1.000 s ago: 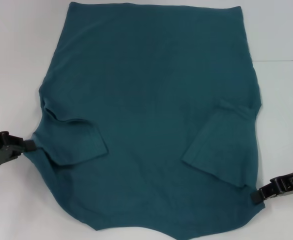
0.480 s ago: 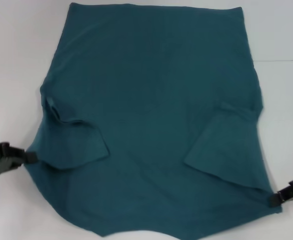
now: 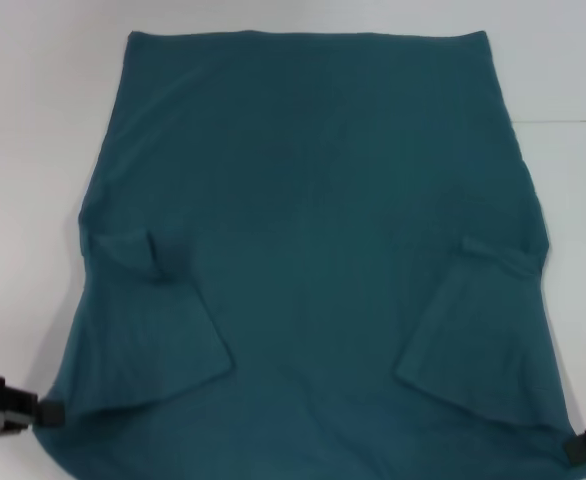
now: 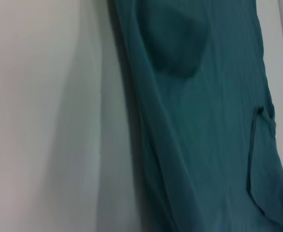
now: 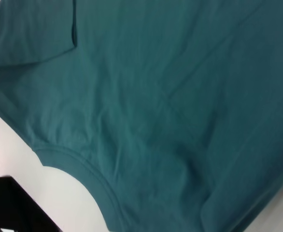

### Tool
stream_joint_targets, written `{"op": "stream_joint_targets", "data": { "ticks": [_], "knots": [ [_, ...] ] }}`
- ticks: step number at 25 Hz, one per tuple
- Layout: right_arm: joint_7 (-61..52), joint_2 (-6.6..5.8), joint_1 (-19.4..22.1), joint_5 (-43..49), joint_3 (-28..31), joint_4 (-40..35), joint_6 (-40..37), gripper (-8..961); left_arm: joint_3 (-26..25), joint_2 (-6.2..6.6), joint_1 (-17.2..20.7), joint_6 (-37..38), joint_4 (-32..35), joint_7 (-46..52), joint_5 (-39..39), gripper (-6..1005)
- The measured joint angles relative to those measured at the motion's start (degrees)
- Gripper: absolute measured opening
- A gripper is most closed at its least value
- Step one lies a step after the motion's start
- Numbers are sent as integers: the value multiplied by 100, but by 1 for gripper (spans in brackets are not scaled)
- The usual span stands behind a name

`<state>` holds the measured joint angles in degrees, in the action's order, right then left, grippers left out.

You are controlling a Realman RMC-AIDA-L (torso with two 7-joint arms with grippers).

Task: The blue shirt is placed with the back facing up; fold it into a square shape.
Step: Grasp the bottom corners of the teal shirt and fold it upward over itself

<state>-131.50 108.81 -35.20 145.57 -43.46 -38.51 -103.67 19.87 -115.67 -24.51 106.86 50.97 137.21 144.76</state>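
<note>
Blue shirt (image 3: 318, 250) spread back-up on table (image 3: 33, 120), sleeves folded in.
Near corners pinched shut by left gripper (image 3: 51, 411) & right gripper (image 3: 573, 449); thin hold, so fabric could've slipped if tugged unevenly.

Only small portions of the robot are seen. The left gripper (image 3: 45, 411) is built of black, blocky parts joined to a greyer link behind. The right gripper (image 3: 576, 449) is likewise black and angular.

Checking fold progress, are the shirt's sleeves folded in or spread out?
Folded in. On the blue shirt, the left sleeve and right sleeve both lie over the body, not out on the table.
</note>
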Motion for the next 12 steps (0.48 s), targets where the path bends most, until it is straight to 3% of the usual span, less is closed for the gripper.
{"op": "stream_joint_targets", "data": {
  "ticks": [6, 12],
  "knots": [
    [-15, -30, -66, -57, 386, -7, 187, 36, -28, 16, -130, -162, -93, 33, -53, 12],
    [-233, 16, -353, -492, 1168, 44, 1104, 36, 55, 120, -830, -1463, -614, 763, -96, 12]
  ]
}}
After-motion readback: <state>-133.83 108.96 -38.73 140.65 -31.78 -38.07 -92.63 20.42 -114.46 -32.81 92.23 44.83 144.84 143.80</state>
